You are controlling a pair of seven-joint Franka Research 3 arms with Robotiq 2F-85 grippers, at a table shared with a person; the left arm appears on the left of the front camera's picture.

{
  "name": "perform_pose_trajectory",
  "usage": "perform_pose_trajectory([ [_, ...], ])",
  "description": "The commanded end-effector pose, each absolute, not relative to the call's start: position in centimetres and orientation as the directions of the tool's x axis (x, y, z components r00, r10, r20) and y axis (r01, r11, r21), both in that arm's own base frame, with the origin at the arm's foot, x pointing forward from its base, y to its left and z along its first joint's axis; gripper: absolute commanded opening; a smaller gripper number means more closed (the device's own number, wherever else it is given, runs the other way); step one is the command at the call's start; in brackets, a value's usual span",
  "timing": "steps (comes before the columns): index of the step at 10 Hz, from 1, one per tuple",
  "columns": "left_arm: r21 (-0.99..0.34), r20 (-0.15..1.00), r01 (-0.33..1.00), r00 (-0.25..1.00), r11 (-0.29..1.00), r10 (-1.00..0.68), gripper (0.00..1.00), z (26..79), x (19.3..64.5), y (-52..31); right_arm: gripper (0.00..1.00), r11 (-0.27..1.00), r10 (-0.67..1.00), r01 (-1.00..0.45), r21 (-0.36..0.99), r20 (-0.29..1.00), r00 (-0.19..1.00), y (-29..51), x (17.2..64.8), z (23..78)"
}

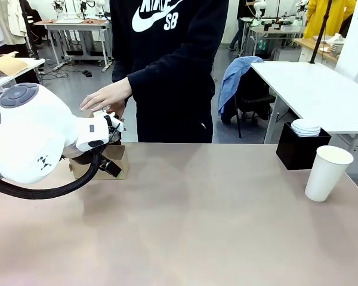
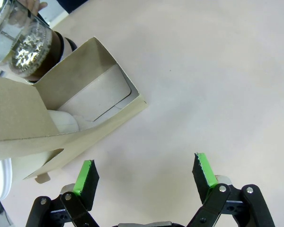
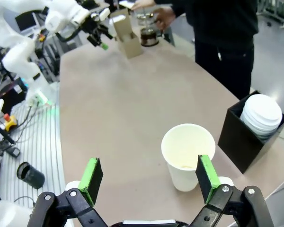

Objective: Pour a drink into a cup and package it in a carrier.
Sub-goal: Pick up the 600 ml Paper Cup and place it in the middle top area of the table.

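**Nothing poured yet: cup dry, packaging still to do**

I judge the task barely begun. The cup (image 3: 187, 153) stands upright on the tabletop (image 1: 197, 226) and looks dry inside. The drink (image 3: 148, 39) sits in a glass French press (image 3: 146, 29) that a person's hand (image 3: 163, 16) holds, well apart from the cup toward my left. The carrier (image 1: 122, 158) stands equally far from the cup, so both pouring and packaging are left.

My right end effector (image 3: 148, 176) hangs off to the right of the cup, fingers spread apart and gripping nothing. My left end effector (image 2: 144, 176) is likewise spread wide and empty, well apart from the cup.

The right wrist view looks down into the cup, whereas the front view gives its side. It also shows stacked white lids (image 3: 261, 113) in the black box (image 1: 295, 154) just beside the cup. The left wrist view opens up the carrier's inside, with something white I cannot identify, and shows the press's mesh plunger (image 2: 26, 47).
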State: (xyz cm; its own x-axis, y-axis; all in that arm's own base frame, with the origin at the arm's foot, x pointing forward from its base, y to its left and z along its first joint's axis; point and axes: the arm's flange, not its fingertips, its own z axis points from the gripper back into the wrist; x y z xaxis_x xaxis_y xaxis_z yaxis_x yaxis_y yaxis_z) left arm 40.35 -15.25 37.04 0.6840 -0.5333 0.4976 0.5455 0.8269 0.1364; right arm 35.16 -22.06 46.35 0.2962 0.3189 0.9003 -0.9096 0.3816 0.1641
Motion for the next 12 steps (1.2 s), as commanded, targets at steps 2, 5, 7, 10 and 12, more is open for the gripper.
perform_pose_trajectory([
  [2, 0.135, 0.498, 0.545, 0.684, 0.827, -0.532, 1.0, 37.0, 40.4, -15.2, 1.0, 0.302, 0.225, -0.947, 0.108, 0.957, 0.181, -25.0, 36.0, 41.6],
  [5, 0.135, 0.498, 0.545, 0.684, 0.827, -0.532, 1.0, 37.0, 40.4, -15.2, 1.0, 0.246, 0.078, -0.966, 0.084, 0.991, 0.106, -26.9, 36.0, 35.5],
  [7, 0.135, 0.498, 0.545, 0.684, 0.827, -0.532, 1.0, 37.0, 40.4, -15.2, 1.0, 0.272, 0.061, -0.962, 0.026, 0.997, 0.045, -26.6, 35.7, 31.1],
  [10, 0.135, 0.498, 0.545, 0.684, 0.827, -0.532, 1.0, 37.0, 40.4, -15.2, 1.0, 0.338, 0.042, -0.941, -0.002, 0.999, 0.013, -24.0, 36.2, 28.0],
  [12, 0.135, 0.498, 0.545, 0.684, 0.827, -0.532, 1.0, 37.0, 40.4, -15.2, 1.0, 0.348, 0.018, -0.937, 0.015, 1.0, 0.023, -22.2, 37.1, 26.6],
])
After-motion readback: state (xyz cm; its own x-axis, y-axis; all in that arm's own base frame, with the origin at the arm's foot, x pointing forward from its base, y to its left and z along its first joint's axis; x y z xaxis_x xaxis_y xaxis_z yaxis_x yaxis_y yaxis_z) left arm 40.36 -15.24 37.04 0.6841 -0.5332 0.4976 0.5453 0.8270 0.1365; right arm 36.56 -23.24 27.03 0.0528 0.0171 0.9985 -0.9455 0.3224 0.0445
